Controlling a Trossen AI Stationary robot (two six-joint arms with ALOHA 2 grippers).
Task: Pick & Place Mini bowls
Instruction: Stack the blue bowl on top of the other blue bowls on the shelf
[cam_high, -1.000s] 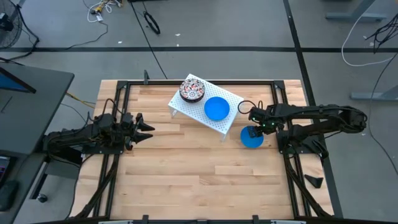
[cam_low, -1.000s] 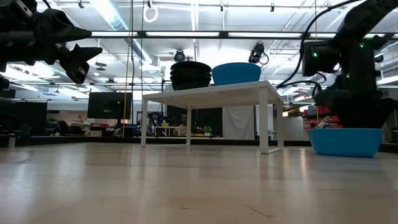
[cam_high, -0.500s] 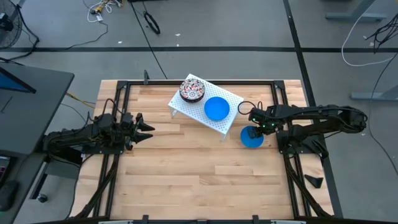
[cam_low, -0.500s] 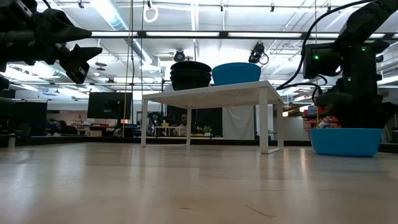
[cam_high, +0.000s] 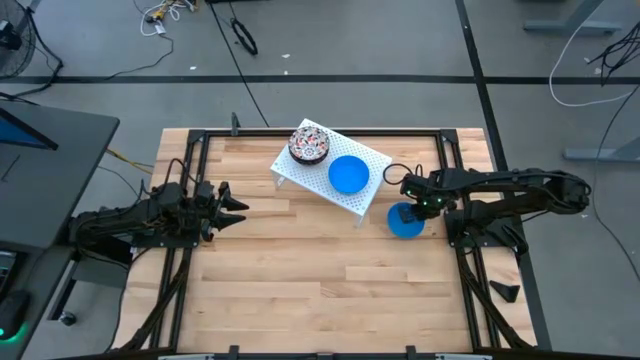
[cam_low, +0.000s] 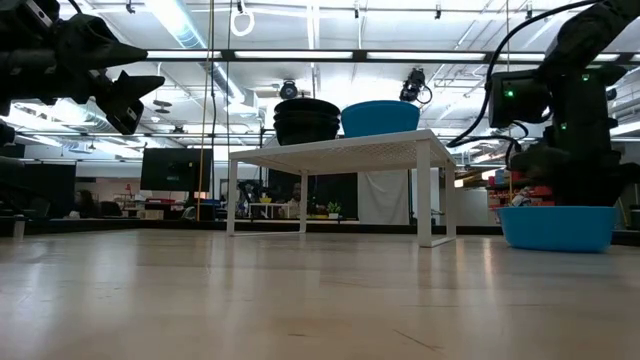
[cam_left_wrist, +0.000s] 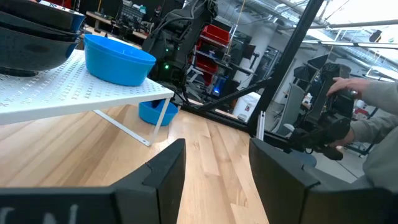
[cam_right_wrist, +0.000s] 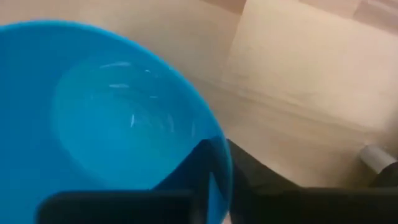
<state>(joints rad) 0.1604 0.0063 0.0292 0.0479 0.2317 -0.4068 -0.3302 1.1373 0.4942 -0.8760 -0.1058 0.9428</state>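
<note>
A blue mini bowl (cam_high: 404, 223) (cam_low: 556, 227) (cam_right_wrist: 118, 118) sits upright on the table just right of the white rack (cam_high: 298, 172) (cam_low: 340, 150). My right gripper (cam_high: 413, 209) (cam_right_wrist: 214, 180) points down over it and is shut on its rim. On the rack stand another blue bowl (cam_high: 348, 173) (cam_low: 380, 117) (cam_left_wrist: 118, 59) and a speckled bowl (cam_high: 309, 146). My left gripper (cam_high: 238, 207) (cam_left_wrist: 217, 168) waits open at the table's left side, level and holding nothing. My right gripper holds the blue bowl by its rim (cam_right_wrist: 217, 158), on the bowl's far right side. One finger is inside the bowl and one outside, coming from above and pointing down. The bowl stands upright with its base on the table.
The rack stands on thin legs at the table's far middle, angled. Bare wood lies across the near half of the table (cam_high: 320, 290). Black frame rails (cam_high: 455, 200) run along both table sides. A person's hands (cam_left_wrist: 348, 87) show beyond the table.
</note>
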